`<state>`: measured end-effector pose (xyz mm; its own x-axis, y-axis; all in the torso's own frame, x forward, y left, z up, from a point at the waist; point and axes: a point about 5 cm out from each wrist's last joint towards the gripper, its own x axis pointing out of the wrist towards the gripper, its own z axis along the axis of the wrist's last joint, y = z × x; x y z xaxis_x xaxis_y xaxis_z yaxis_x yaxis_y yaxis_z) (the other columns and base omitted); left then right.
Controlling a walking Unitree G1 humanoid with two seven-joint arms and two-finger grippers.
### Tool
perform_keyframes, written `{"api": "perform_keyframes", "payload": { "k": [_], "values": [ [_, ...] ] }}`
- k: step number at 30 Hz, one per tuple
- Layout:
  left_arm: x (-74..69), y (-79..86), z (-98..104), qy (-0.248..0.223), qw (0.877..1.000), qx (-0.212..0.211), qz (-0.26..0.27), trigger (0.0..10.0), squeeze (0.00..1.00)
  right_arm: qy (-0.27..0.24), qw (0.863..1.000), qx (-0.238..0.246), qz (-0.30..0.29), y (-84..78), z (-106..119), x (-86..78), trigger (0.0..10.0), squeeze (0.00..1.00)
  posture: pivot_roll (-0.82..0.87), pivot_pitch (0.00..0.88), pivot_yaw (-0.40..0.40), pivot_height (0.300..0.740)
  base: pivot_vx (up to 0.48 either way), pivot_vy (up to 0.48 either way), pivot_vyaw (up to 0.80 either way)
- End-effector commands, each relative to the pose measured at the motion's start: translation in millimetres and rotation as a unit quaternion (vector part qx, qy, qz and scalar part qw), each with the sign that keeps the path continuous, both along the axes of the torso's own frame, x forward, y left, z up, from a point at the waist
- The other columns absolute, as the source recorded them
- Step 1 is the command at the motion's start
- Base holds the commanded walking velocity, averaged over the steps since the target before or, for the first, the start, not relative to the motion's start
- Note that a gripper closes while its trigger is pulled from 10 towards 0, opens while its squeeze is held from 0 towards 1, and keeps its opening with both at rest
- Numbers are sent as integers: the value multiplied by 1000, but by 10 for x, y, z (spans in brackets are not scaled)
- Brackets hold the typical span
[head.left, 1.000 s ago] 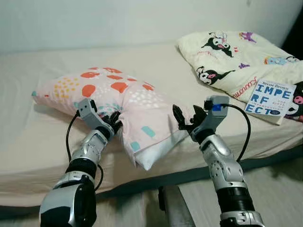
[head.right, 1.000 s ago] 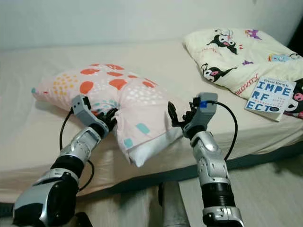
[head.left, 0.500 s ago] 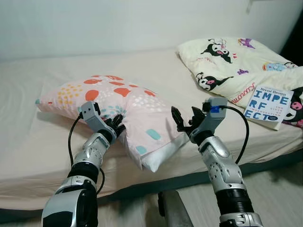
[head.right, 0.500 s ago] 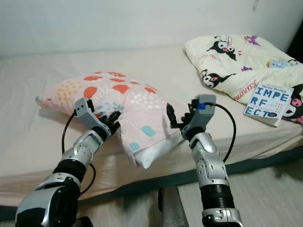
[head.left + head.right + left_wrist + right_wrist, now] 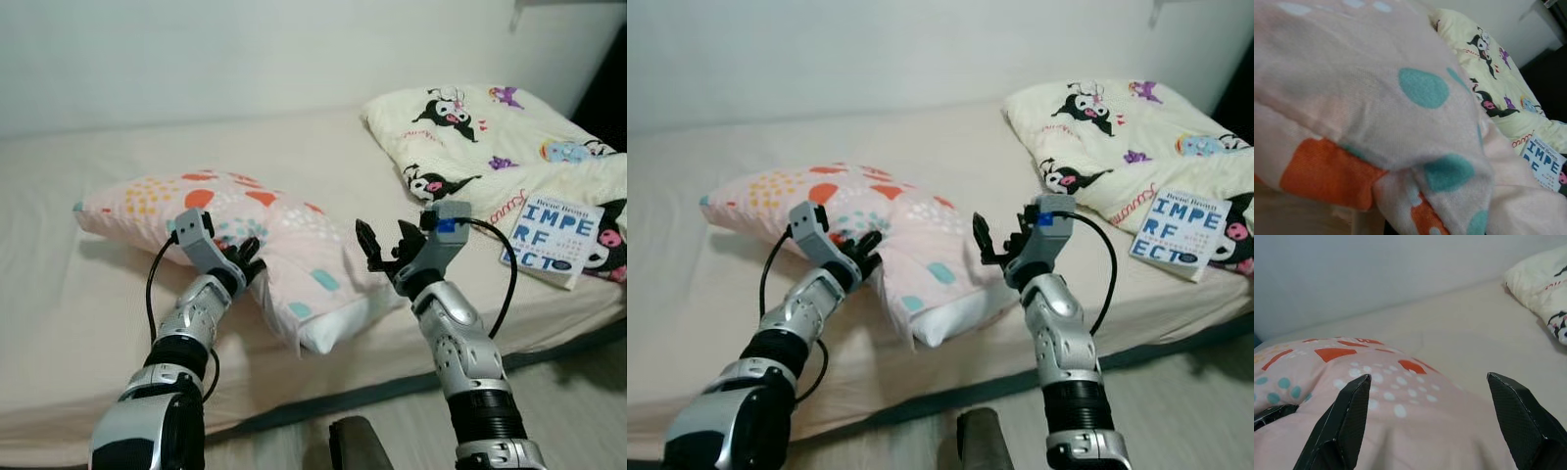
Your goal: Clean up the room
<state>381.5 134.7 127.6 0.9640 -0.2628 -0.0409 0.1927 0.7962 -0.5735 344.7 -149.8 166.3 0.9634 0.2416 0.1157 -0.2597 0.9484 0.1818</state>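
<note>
Comparing with half a second ago: the pillow [image 5: 245, 235] is still bunched up as both grippers rise, its white open end just ahead of and between the two grippers. The left gripper [image 5: 245, 262] stays pressed into the pillow's near side, its fingers buried in a fold of cloth; whether they pinch the fabric or merely push against it cannot be told. The left wrist view shows that cloth up close, pink with teal and orange spots. The right gripper [image 5: 384, 249] has stayed just beside the pillow's right edge, fingers [image 5: 1342, 421] spread wide apart and holding nothing, cloth between and beyond them but not clamped. Further to the right of the right gripper, well apart, a cream blanket [image 5: 470, 127] printed with black cartoon figures lies heaped on the bed, and a white-and-blue book [image 5: 551, 235] rests on its near edge. A wall [image 5: 245, 49] runs behind the bed.
</note>
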Motion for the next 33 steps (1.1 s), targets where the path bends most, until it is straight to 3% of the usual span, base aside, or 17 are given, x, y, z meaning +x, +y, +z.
{"api": "perform_keyframes", "payload": {
  "k": [1,11,17,25,33],
  "values": [
    [26,-4,95,-21,1000,1,4,10000,0,-6,1000,4,-3,-9,23,1,10000,0,-259,66,23,645,0,0,0],
    [59,17,192,-41,999,20,14,10000,0,-8,1000,5,-2,-12,28,4,10000,0,-259,63,21,680,0,0,0],
    [81,60,233,-45,998,25,22,10000,0,-10,1000,6,-2,-12,36,3,10000,0,-261,62,21,705,0,421,0],
    [76,54,220,-44,998,27,24,10000,0,-20,1000,6,-5,-5,46,-7,10000,0,-260,64,23,740,0,0,0],
    [75,43,224,-46,998,25,22,10000,0,-29,999,6,-14,-10,64,-7,10000,0,-256,67,22,740,0,0,0]
  ]
}}
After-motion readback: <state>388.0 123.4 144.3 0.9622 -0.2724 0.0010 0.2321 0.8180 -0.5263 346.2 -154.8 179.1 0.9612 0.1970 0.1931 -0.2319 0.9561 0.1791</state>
